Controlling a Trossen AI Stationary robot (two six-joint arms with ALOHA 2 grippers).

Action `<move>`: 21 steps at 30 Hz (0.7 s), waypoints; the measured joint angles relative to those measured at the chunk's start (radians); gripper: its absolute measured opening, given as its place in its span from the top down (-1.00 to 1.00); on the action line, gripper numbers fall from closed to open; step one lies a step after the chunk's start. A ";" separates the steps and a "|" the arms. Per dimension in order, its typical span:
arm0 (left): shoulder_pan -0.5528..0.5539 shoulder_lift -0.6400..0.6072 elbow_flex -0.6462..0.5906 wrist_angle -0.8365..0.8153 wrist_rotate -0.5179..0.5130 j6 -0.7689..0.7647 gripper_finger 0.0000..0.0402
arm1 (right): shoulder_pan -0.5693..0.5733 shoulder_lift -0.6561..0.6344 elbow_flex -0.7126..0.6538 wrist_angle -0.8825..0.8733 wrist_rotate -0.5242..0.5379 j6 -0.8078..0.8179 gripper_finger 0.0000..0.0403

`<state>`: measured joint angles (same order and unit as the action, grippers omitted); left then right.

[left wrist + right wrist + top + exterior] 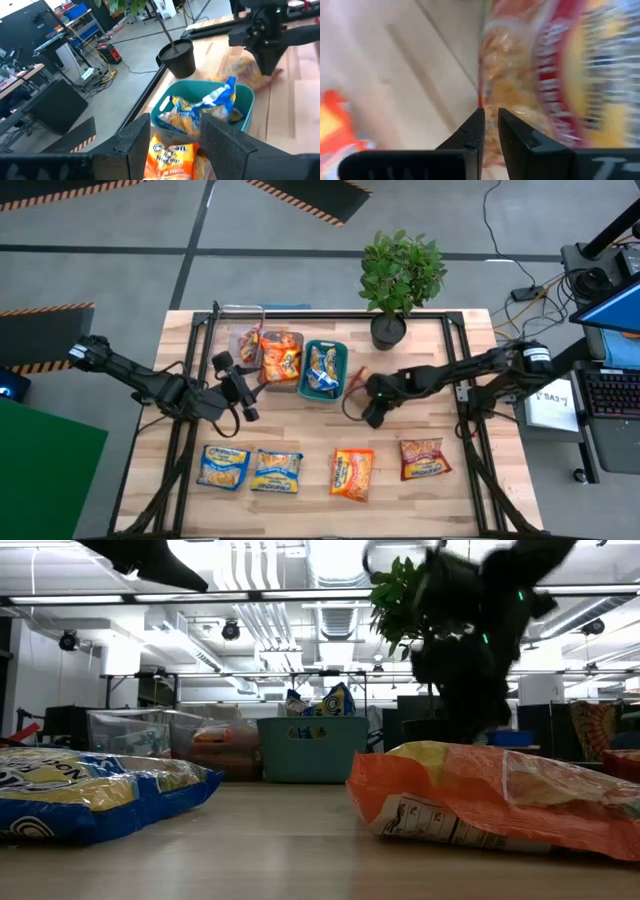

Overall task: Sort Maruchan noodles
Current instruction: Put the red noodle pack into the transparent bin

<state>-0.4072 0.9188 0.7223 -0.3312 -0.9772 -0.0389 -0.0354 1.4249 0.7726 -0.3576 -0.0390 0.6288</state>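
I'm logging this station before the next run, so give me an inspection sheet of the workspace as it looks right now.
Surface: wooden table, dry, no spills seen.
Job's things: four noodle packets loose along the near edge, two blue, one orange, one red; more packets sit in the clear bin, grey bin and teal bin.
Clutter: potted plant at the far edge.
Grippers: left gripper open beside the grey bin; right gripper nearly shut on a noodle packet it is holding.
Cables: cords trail on the floor past the table.
Surroundings: keyboard and screen at right; no person seen.
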 joint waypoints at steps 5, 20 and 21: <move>0.000 0.000 -0.001 0.050 0.000 0.001 0.21 | 0.045 -0.045 0.106 -0.146 0.005 -0.045 0.79; -0.009 0.280 0.040 0.372 0.184 0.040 0.48 | 0.061 -0.239 -0.061 -0.186 0.347 0.024 0.79; -0.012 0.304 0.052 0.371 0.188 0.030 0.50 | 0.061 -0.239 -0.072 -0.187 0.373 0.046 0.79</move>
<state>-0.4190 1.2232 0.7744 0.0399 -0.7887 -0.0089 0.0257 1.1854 0.7010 -0.5445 0.3343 0.6746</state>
